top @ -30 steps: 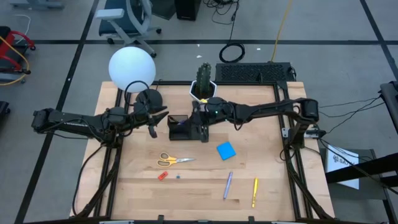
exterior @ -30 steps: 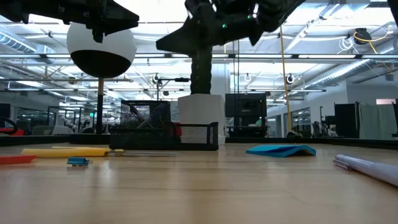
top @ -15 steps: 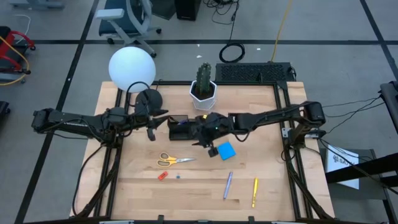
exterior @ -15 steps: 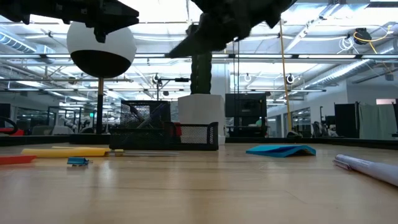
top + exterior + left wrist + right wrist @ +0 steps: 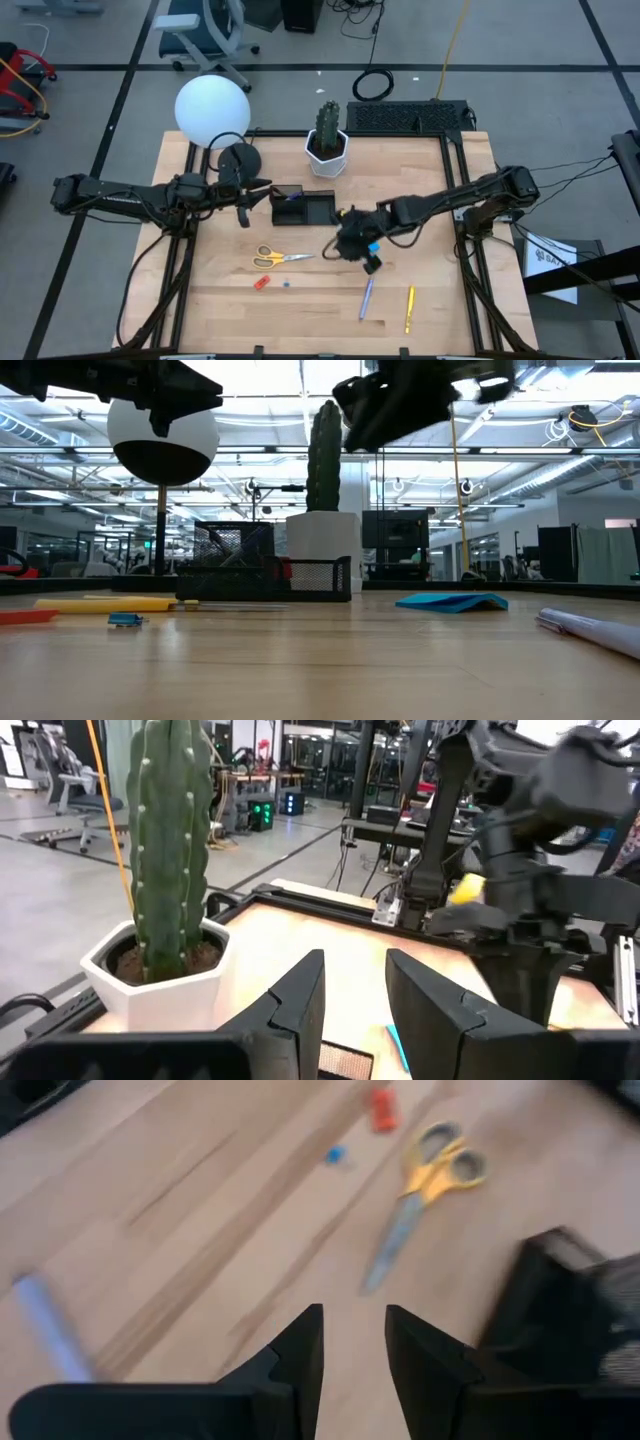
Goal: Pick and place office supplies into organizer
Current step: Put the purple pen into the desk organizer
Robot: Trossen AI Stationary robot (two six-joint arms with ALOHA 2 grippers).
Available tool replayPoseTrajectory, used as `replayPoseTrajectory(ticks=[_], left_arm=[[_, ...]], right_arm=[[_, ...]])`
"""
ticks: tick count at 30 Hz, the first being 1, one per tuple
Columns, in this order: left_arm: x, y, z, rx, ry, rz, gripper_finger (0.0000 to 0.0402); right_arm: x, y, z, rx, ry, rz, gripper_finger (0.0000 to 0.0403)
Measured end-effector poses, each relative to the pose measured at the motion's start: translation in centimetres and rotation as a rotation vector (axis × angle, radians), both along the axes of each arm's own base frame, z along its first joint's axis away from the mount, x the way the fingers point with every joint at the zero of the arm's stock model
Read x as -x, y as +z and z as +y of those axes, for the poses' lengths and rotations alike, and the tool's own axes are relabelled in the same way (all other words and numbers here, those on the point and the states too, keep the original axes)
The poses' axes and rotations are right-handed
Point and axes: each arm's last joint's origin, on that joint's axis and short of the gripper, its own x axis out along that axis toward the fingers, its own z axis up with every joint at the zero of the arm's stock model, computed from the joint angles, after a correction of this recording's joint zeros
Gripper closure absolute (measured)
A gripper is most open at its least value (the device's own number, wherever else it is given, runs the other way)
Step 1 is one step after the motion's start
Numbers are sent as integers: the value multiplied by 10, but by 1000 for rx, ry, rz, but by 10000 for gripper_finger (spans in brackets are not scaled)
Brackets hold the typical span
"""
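The black organizer (image 5: 305, 207) stands at mid-table in front of the cactus pot. My left gripper (image 5: 246, 206) hovers level just left of it, open and empty (image 5: 355, 1005). My right gripper (image 5: 340, 246) hangs above the table right of the scissors, slanting down, open and empty (image 5: 355, 1350). It covers most of the blue sticky-note pad (image 5: 374, 246), which lies flat on the wood (image 5: 450, 601). Yellow-handled scissors (image 5: 275, 258), a red-orange piece (image 5: 262, 283), a purple pen (image 5: 366, 297) and a yellow pen (image 5: 409, 308) lie on the table nearer the front.
A white hexagonal cactus pot (image 5: 327, 150) stands behind the organizer. A globe lamp (image 5: 212, 112) and its round black base (image 5: 240, 160) are at the far left. A black keyboard (image 5: 405, 117) lies at the far edge. A tiny blue piece (image 5: 286, 284) sits beside the red-orange one.
My right gripper has swung from above the organizer toward the table's near edge and slightly right, ending over the sticky-note pad. It has tipped from nearly level to slanting down. Its finger gap looks unchanged, and no object has moved.
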Motion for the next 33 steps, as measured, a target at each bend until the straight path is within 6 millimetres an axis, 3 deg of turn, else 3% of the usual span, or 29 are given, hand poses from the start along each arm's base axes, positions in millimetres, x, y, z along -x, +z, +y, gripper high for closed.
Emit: replayPoseTrajectory(ticks=[13, 24, 33], left_arm=[[0, -2, -1, 36, -19, 16, 286], [0, -4, -1, 43, -20, 31, 286], [0, -4, -1, 59, -19, 32, 286]], right_arm=[[21, -12, 49, 119, 109, 108, 303], [33, -48, 79, 213, 148, 297, 303], [35, -69, 105, 251, 227, 348, 303]])
